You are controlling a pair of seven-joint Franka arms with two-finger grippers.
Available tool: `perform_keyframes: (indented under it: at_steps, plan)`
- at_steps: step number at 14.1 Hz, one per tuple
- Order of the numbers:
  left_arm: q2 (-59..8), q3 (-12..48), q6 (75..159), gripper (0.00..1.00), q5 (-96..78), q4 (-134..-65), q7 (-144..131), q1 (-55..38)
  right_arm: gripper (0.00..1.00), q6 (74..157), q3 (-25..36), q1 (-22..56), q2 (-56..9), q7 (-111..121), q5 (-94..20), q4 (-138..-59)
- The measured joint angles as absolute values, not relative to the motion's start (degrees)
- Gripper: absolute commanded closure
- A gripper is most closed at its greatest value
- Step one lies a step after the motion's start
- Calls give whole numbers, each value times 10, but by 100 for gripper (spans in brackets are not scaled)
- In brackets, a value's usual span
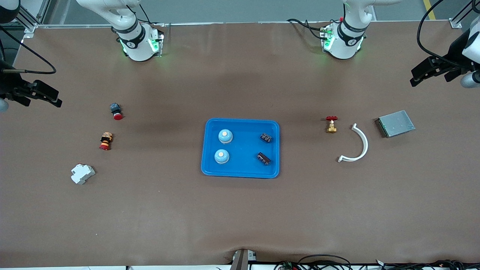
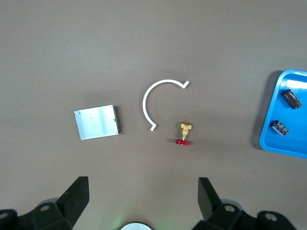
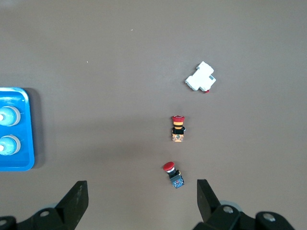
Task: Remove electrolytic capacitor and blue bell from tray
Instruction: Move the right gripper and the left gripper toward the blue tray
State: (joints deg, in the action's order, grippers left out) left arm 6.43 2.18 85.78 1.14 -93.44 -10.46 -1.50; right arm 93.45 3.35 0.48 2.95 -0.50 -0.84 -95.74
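A blue tray [image 1: 243, 165] lies mid-table. In it are two light-blue bells [image 1: 225, 136] [image 1: 221, 156] toward the right arm's end and two dark capacitors [image 1: 266, 137] [image 1: 263, 158] toward the left arm's end. My left gripper [image 1: 417, 77] hangs open and empty over the left arm's end of the table; its wrist view [image 2: 143, 196] shows the tray's edge [image 2: 288, 143] and both capacitors [image 2: 291, 98] [image 2: 279, 127]. My right gripper [image 1: 52, 98] hangs open and empty over the right arm's end; its wrist view [image 3: 142, 196] shows the tray's rim [image 3: 19, 165] and both bells [image 3: 8, 116] [image 3: 8, 145].
Toward the left arm's end lie a brass valve with a red handle [image 1: 331, 124], a white curved strip [image 1: 358, 144] and a grey metal box [image 1: 396, 123]. Toward the right arm's end lie two red push-buttons [image 1: 116, 111] [image 1: 106, 141] and a white breaker [image 1: 83, 173].
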Motion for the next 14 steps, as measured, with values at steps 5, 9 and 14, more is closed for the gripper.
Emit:
perform_keyframes:
  at_steps: [5,9,14]
  plan:
    - [63,22,856,0,11,-933,-105,-15,0,934,34,-3,30,1,-8,-957]
    - [49,25,853,0,11,-932,-105,-16,0,932,33,-4,30,3,-8,-958]
    - [-13,78,874,0,6,-937,-233,-30,0,931,22,33,30,-47,-10,-963]
